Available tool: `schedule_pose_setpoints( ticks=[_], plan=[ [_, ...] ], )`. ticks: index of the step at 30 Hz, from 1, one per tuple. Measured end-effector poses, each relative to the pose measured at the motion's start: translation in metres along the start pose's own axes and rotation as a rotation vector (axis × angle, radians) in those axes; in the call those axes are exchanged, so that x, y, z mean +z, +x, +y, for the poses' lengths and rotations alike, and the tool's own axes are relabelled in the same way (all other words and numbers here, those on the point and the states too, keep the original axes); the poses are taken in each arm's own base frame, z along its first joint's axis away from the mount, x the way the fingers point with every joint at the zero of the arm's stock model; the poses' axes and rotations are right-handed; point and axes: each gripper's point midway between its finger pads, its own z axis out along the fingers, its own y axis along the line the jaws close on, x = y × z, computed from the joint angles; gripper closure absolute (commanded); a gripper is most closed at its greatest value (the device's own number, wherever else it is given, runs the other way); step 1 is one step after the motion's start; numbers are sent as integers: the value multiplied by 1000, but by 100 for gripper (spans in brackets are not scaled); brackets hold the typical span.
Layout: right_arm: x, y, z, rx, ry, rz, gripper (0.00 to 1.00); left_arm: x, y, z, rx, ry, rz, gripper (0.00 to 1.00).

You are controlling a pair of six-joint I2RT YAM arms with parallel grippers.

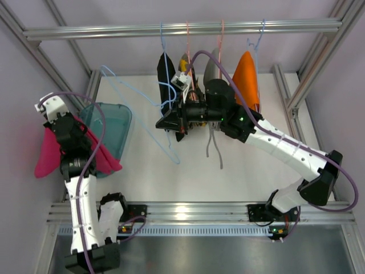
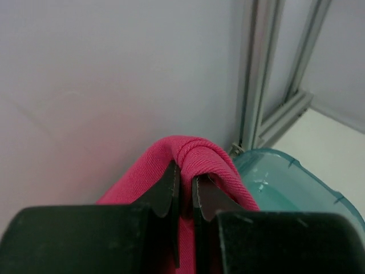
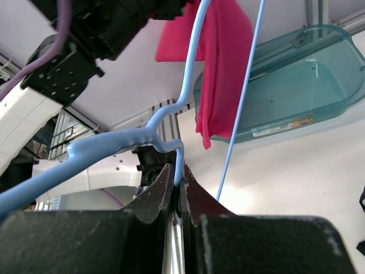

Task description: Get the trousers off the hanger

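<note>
My left gripper point(image 2: 184, 174) is shut on a fold of the magenta-pink trousers point(image 2: 197, 154). In the top view it point(image 1: 65, 130) holds them point(image 1: 48, 153) up at the far left, and the cloth hangs down on both sides of the wrist. My right gripper point(image 3: 178, 171) is shut on the wire of a light blue hanger point(image 3: 114, 145). In the top view that gripper point(image 1: 166, 123) is at the table's middle, and the bare hanger point(image 1: 137, 94) slants off the rail. The black trousers point(image 1: 166, 69) hang from the rail point(image 1: 182, 28) on another blue hanger.
A teal plastic bin point(image 1: 114, 128) stands on the table beside the left arm, also seen in both wrist views point(image 2: 296, 188) point(image 3: 302, 85). A grey garment point(image 1: 212, 65) and an orange one point(image 1: 246, 80) hang on the rail. Aluminium frame posts point(image 1: 296, 85) ring the table.
</note>
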Motion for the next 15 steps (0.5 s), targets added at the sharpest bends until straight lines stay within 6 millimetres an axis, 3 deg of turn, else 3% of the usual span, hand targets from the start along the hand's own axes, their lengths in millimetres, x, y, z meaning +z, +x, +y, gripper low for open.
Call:
schedule_pose_setpoints(
  ticks=[9, 15],
  plan=[
    [-14, 1, -1, -21, 30, 18, 100, 36, 86, -77, 20, 232, 193, 100],
    [-24, -4, 1, -36, 42, 9, 100, 45, 150, -106, 24, 298, 346, 91]
  ],
)
